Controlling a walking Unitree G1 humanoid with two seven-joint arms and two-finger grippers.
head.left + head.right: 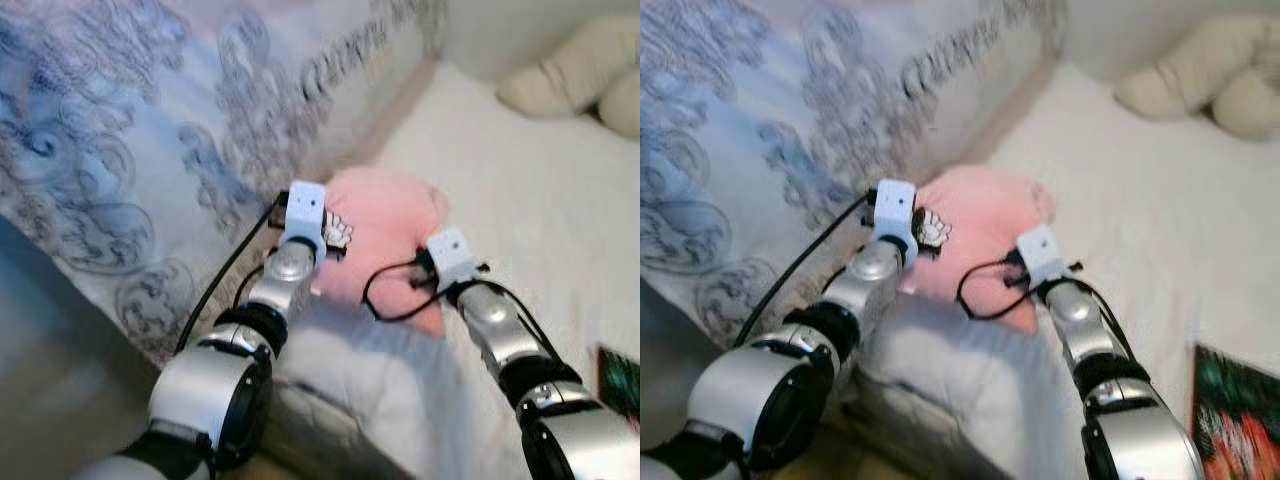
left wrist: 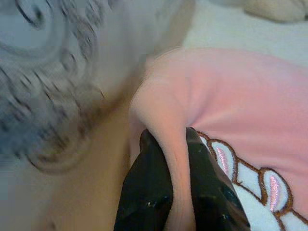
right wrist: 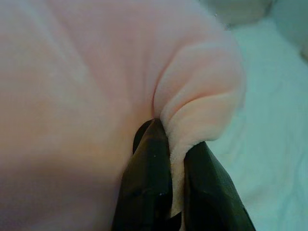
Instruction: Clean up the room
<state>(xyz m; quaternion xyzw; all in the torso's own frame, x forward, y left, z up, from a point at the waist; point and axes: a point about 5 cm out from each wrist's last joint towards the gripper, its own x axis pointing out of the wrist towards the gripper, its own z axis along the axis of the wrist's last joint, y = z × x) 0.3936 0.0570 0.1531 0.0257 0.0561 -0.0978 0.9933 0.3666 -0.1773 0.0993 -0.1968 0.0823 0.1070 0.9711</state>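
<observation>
Left eye view: pink plush pillow (image 1: 385, 235) lying on the white bed (image 1: 540, 200), close beside the blue-and-white patterned cover (image 1: 120, 130). Both silver arms reaching onto it, left gripper (image 1: 335, 232) at its near left edge by the white embroidered patch, right gripper (image 1: 425, 262) at its near right edge. Cream stuffed toy (image 1: 585, 75) well apart at the far corner of the bed.

Right eye view: same layout; dark green-and-red printed item (image 1: 1235, 420) at the lower right, near the right arm.

Left wrist view: black fingers (image 2: 149, 192) narrow, pinching a raised fold of the pink fabric between them, white brown-outlined embroidery just beside.

Right wrist view: black fingers (image 3: 149, 183) likewise narrow, clamped on a bunched fold at the pillow's edge, white bed surface beyond.
</observation>
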